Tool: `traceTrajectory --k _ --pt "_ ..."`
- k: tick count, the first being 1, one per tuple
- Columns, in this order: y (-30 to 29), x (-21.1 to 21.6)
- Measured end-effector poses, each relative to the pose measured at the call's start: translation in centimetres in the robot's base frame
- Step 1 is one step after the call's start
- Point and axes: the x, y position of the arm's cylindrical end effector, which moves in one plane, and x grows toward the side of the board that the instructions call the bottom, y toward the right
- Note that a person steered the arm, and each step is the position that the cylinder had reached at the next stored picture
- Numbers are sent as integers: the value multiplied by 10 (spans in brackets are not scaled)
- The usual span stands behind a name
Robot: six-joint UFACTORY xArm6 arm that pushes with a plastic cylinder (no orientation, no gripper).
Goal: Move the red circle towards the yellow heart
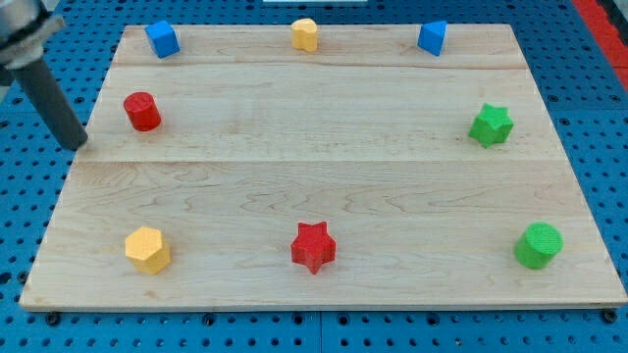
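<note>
My tip (77,144) rests at the left edge of the surface (324,186), holding nothing; it is a bare rod with no hand. The red circle (142,111) stands near it, just up and to the view's right, apart. The yellow heart (305,33) sits at the top edge, well apart.

My tip (77,144) low, rod upright

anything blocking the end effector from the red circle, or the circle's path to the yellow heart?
Nothing visible. My tip sits just to the view's left of the red circle, with bare board between them. The yellow heart is up toward the view's top and right of the circle; no block lies on that line.
</note>
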Motion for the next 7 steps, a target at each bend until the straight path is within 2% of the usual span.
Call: traceTrajectory --k 1,2,3,5,6,7 --pt "62 -32" --pt "191 -32" --pt "216 -33" --pt "214 -36" --pt "211 -37" --pt "182 -57"
